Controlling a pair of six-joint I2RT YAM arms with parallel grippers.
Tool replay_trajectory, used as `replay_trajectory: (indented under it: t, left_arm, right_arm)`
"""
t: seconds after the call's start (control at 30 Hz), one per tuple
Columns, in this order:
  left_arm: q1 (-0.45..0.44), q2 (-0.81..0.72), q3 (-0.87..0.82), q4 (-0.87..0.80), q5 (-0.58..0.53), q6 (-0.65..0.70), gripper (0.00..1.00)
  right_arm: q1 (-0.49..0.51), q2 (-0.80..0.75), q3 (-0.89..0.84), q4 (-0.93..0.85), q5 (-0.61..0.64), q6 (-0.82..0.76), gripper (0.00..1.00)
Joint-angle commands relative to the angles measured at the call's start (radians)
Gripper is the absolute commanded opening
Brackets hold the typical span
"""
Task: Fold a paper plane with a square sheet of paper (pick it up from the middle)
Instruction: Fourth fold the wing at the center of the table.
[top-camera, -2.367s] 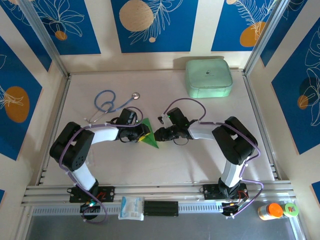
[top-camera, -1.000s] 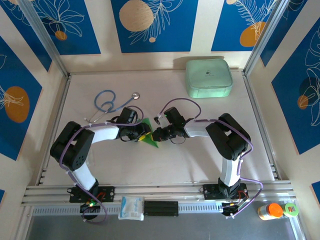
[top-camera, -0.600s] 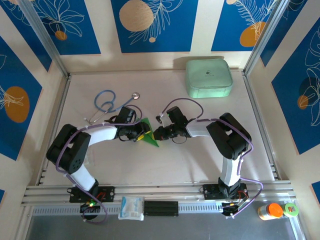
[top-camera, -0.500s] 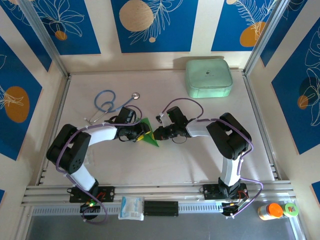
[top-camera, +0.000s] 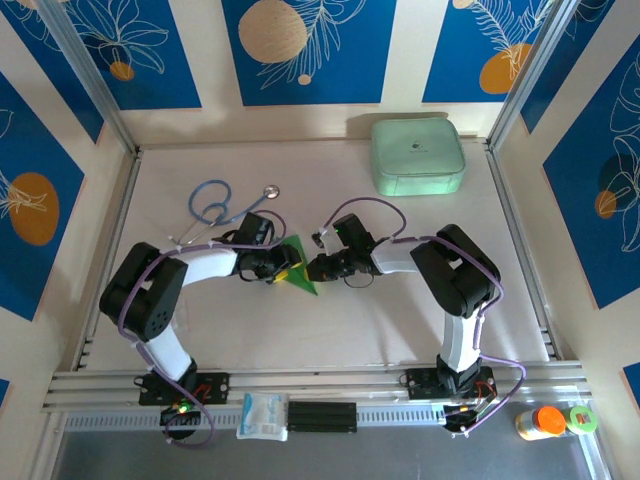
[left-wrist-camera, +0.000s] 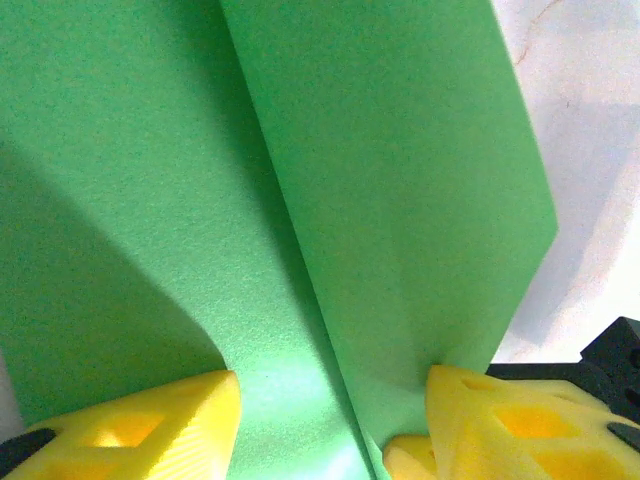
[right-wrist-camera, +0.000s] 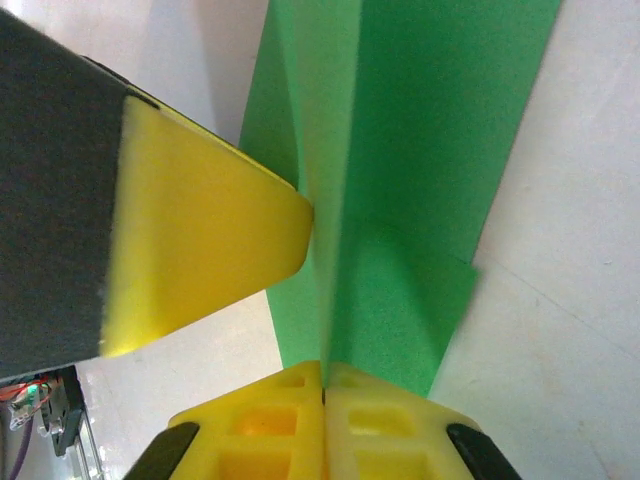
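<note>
The square sheet of paper, bright green, is folded into a pointed wedge with a raised centre crease and sits at the table's middle between both grippers. My left gripper reaches it from the left. It stands open, its yellow fingers spread across the paper, with the right-hand one touching a flap's edge. My right gripper comes from the right and is shut on the upright crease, fingertips pressed together. A left finger leans against the crease's other side.
A blue stethoscope lies behind the left arm. A pale mint zip case sits at the back right. A white packet and small bottles rest on the front rail.
The left gripper's fingers have spread a little wider around the paper. Both grippers stay at the paper, and the right one has closed on the crease.
</note>
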Motion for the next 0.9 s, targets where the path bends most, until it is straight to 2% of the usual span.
replay_trajectory:
  t: [0.0, 0.1, 0.5, 0.87]
  left_arm:
    - [0.004, 0.036, 0.002, -0.082, -0.03, 0.007, 0.54]
    - [0.002, 0.042, -0.002, -0.09, -0.033, 0.006, 0.53]
    - [-0.007, 0.061, 0.003, -0.162, -0.058, 0.016, 0.55]
    - [-0.012, 0.075, 0.005, -0.152, -0.048, 0.014, 0.55]
  right_arm:
    - [-0.002, 0.012, -0.007, -0.009, -0.016, 0.004, 0.11]
    - [-0.001, 0.013, 0.0, -0.014, -0.012, 0.004, 0.15]
    - [0.002, 0.037, 0.028, -0.03, -0.009, -0.003, 0.16]
    - [0.001, 0.052, 0.042, -0.024, -0.04, -0.004, 0.06]
